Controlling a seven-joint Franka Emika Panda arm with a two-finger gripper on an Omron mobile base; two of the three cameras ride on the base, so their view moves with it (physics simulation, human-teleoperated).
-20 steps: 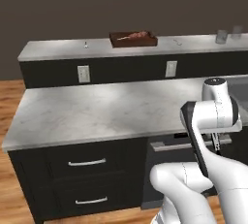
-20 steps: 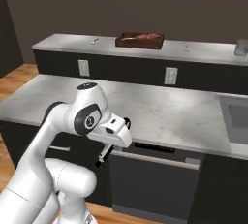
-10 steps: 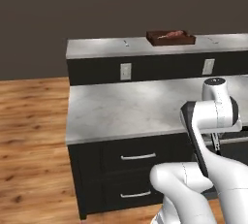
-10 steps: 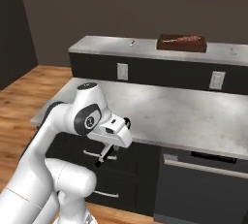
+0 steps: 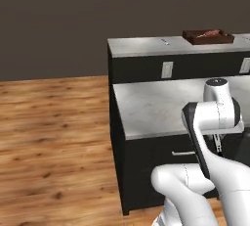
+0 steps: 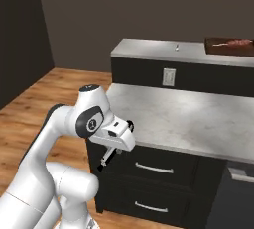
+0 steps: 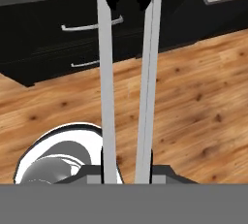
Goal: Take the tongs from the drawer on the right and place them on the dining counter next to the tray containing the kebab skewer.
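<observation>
Base drove left — gripper (image 6: 105,161) keeps tongs (image 7: 127,77) clamped.

Silvery tongs (image 7: 127,77) held vertical, arms nearly parallel

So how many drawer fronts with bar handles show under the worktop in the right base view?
2, stacked: the upper drawer directly above the lower drawer. A bar at the right edge sits on another panel; more may be hidden beyond the frame.
</observation>
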